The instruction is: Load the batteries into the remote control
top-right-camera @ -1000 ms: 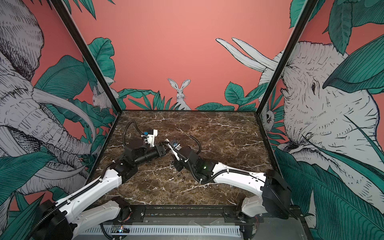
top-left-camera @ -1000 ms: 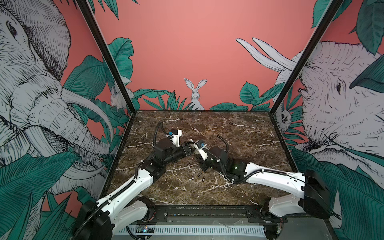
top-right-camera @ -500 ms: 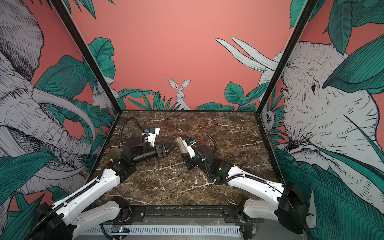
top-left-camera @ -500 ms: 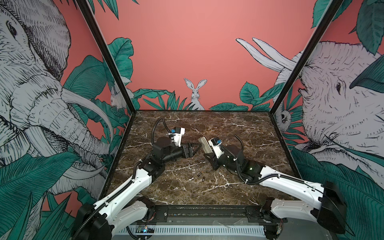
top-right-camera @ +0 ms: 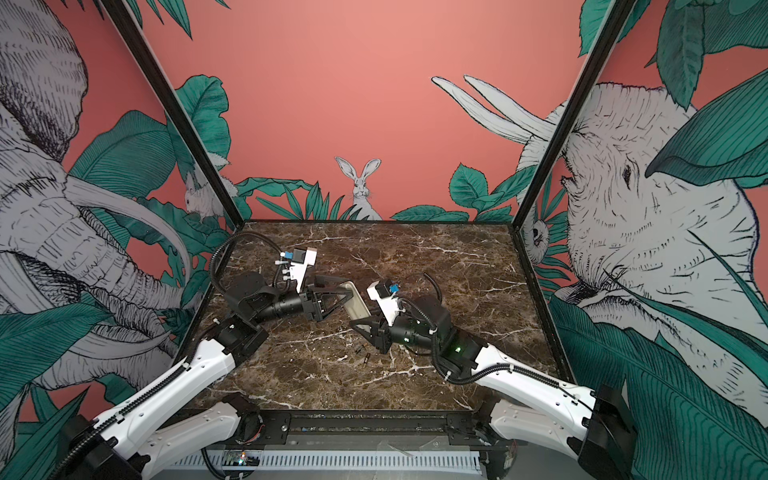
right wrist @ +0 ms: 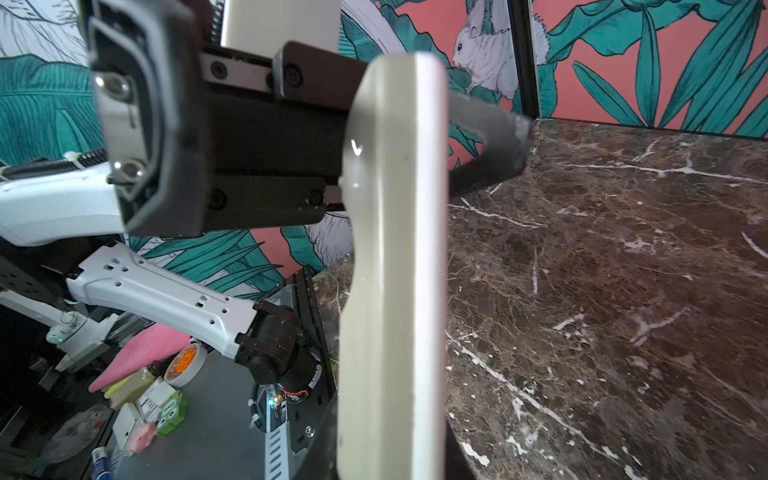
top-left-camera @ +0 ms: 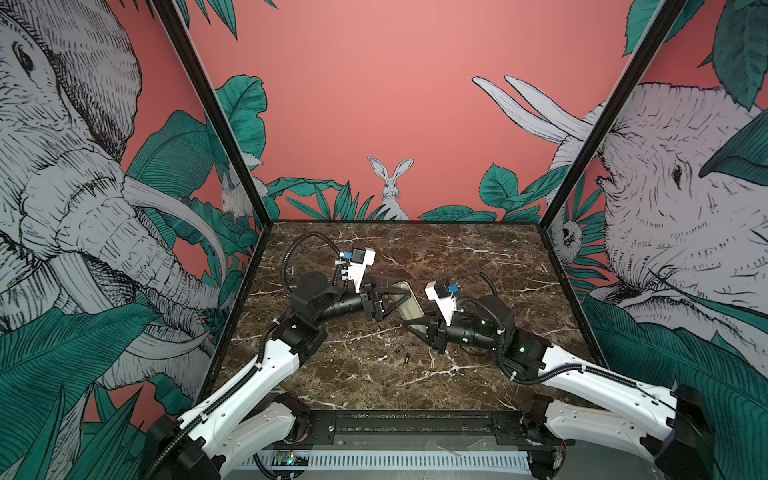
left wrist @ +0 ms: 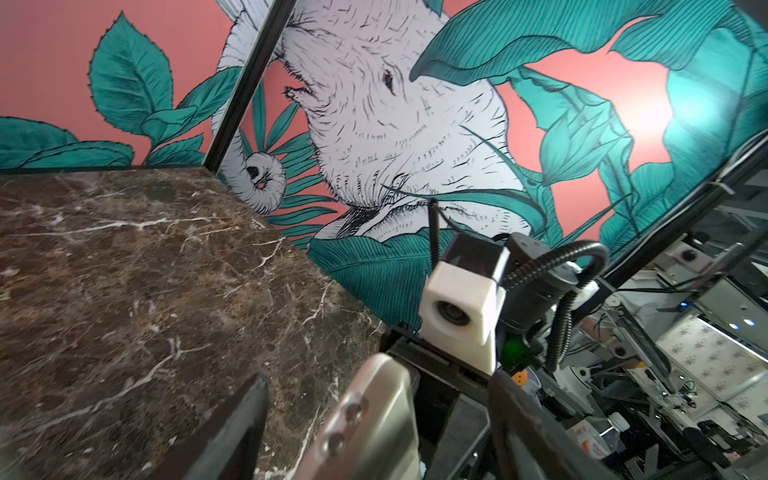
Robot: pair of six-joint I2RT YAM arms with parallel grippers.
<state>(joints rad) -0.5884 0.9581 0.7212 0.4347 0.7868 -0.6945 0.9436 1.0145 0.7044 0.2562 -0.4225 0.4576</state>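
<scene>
The remote control (top-left-camera: 410, 305) (top-right-camera: 358, 308) hangs above the marble with its greyish-beige back up. My right gripper (top-left-camera: 419, 327) (right wrist: 392, 457) is shut on its near end. In the right wrist view the remote control (right wrist: 395, 270) runs edge-on away from the jaws. My left gripper (top-left-camera: 400, 297) (left wrist: 374, 440) is open and straddles the far end. The remote control (left wrist: 374, 415) has a gap to each of the fingers (left wrist: 232, 436) in the left wrist view. Two batteries (top-left-camera: 403, 354) (top-right-camera: 363, 351) lie loose on the table in front of the right gripper.
The marble table (top-left-camera: 478, 266) is boxed in by patterned walls on the left, back and right. A black rail (top-left-camera: 415, 428) runs along its front edge. Both arms meet near the middle, and the right wrist camera (left wrist: 457, 311) sits close behind the remote.
The right arm has moved up with the remote. The left jaws have opened and let go of it; they now stand wide around its far end.
</scene>
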